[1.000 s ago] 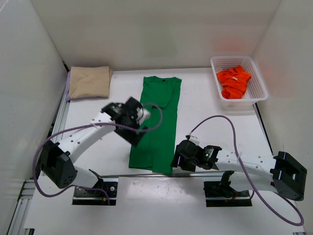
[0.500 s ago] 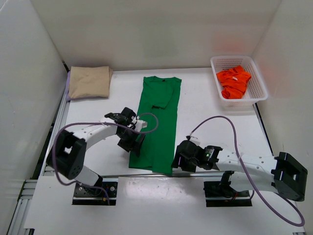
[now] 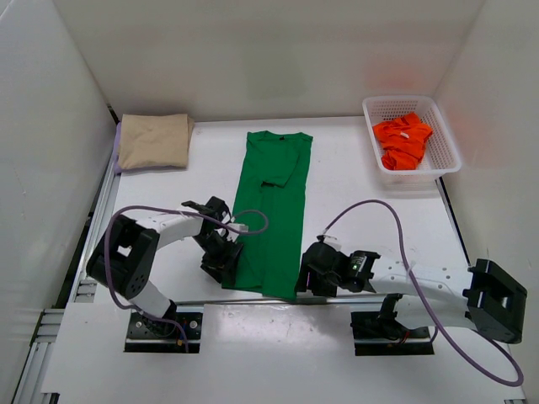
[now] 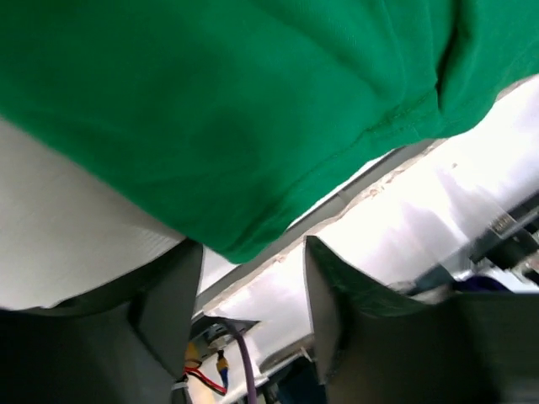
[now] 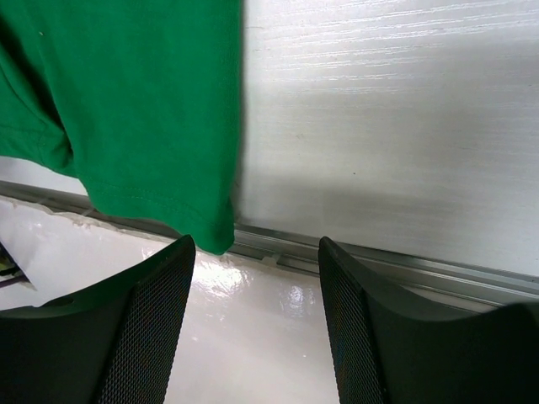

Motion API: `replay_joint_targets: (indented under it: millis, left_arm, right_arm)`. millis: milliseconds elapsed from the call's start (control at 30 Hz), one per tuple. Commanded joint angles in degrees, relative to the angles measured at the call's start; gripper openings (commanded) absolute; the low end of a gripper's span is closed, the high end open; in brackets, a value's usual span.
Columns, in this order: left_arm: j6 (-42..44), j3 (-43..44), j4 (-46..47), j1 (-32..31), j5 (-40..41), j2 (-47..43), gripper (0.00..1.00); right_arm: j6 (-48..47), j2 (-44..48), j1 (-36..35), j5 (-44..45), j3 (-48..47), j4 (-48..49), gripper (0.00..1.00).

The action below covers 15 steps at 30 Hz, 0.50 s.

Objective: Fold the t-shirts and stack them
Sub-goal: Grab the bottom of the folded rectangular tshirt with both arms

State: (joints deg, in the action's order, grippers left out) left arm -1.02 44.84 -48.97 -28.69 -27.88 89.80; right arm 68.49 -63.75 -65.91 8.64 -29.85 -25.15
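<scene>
Green t-shirt (image 3: 271,202), folded to a long strip, lies lengthwise down the middle of the table (image 3: 370,194), hem at the near edge. L claw (image 4: 250,252) sits at the hem's near-left corner, fingers apart w/ the cloth's corner tip over the gap, not clamped. R claw (image 5: 253,244) at the near-right corner: fingers wide, holding nothing, cloth just ahead. Tan shirt (image 3: 153,140) folded far left atop lavender shirt (image 3: 117,151); orange shirt (image 3: 402,141) bunched in white basket (image 3: 446,139), far right.

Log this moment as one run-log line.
green t-shirt: flat, long strip | left end effector: open at near-left corner | right end effector: open at near-right corner | tan t-shirt: folded, far-left | orange-red t-shirt: in basket
</scene>
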Motion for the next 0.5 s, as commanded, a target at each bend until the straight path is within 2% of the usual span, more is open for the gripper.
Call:
replay_joint_targets:
  millis: [0, 33, 133, 167, 300, 367, 400, 467]
  left_arm:
    - [1.0, -0.6, 2.7, -0.1, -1.7, 2.6, 0.6]
    - [1.0, -0.6, 2.7, -0.1, -2.3, 2.6, 0.6]
    - [1.0, -0.1, 3.2, -0.1, -2.4, 3.1, 0.49]
    - [1.0, 0.6, 3.2, -0.1, -2.4, 3.9, 0.4]
    - [1.0, 3.0, 3.2, -0.1, -1.8, 5.3, 0.23]
    - [1.0, 3.0, 3.2, -0.1, -1.8, 5.8, 0.16]
    - [1.0, 3.5, 3.2, -0.1, -1.8, 5.8, 0.15]
    - [1.0, 3.5, 3.2, -0.1, -2.5, 4.4, 0.12]
  right_arm:
    - [-2.0, -1.3, -0.3, -1.3, 0.1, 1.8, 0.65]
    - [-3.0, -1.3, -0.3, -1.3, 0.1, 2.6, 0.67]
    - [-3.8, -3.7, -0.3, -2.7, 0.1, 4.7, 0.67]
    - [-4.4, -4.7, -0.3, -4.1, 0.6, 5.5, 0.67]
    - [-5.7, -6.8, -0.3, -6.4, 1.1, 9.6, 0.62]
    - [-7.8, -7.6, 0.4, -7.6, 0.6, 10.4, 0.56]
    - [-8.4, -8.4, 1.1, -8.2, 0.6, 11.3, 0.47]
    - [-9.2, -9.2, 1.9, -11.0, 0.6, 13.1, 0.36]
